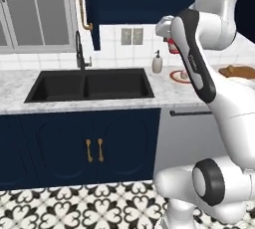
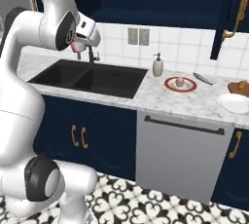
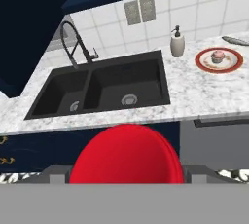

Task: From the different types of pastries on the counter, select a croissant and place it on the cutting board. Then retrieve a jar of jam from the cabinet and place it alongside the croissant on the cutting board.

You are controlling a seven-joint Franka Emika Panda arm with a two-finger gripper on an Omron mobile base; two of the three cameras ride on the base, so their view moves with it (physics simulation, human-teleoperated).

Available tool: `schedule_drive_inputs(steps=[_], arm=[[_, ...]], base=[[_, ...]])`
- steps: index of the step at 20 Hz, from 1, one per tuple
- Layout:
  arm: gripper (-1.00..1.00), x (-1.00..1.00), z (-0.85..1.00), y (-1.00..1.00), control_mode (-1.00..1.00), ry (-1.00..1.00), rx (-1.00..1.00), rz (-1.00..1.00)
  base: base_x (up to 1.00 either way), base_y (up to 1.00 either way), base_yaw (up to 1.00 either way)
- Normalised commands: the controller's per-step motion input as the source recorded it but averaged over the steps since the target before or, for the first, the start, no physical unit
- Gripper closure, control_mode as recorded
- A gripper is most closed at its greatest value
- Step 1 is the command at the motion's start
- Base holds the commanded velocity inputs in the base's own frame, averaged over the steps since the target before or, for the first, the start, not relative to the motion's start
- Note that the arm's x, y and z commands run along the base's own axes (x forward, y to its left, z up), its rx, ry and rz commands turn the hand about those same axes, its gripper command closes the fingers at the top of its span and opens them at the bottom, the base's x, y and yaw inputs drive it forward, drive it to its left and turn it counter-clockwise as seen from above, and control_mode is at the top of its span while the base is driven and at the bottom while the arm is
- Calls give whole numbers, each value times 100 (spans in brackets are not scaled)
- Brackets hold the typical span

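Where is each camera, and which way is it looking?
Left base view: behind the arm's left, facing the sink; the white arm rises at right.
Right base view: behind its right, facing the counter; the arm rises at left.
Hand view: on the hand, looking down past the red jar of jam.
All share the sink and cupcake.

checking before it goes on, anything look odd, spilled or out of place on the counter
One oddity: a fish lies bare on the counter, behind the red-rimmed plate with the cupcake. Nothing looks spilled or tipped; the soap bottle stands upright. The gripper holds the red jar above the sink.
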Motion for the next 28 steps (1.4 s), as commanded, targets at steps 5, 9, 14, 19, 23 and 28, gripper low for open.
schedule_drive_inputs(steps=[5,9,14,19,23,28], arm=[[100,0,0,0,100,0,0,0],[100,0,0,0,100,0,0,0],[100,0,0,0,100,0,0,0],[100,0,0,0,100,0,0,0],[100,0,0,0,100,0,0,0],[100,0,0,0,100,0,0,0]], base=[[-63,-77,-1],[-63,-61,-7],[-64,-14,-22],[-51,-2,-37],[-61,-36,-21],[-64,-43,-15]])
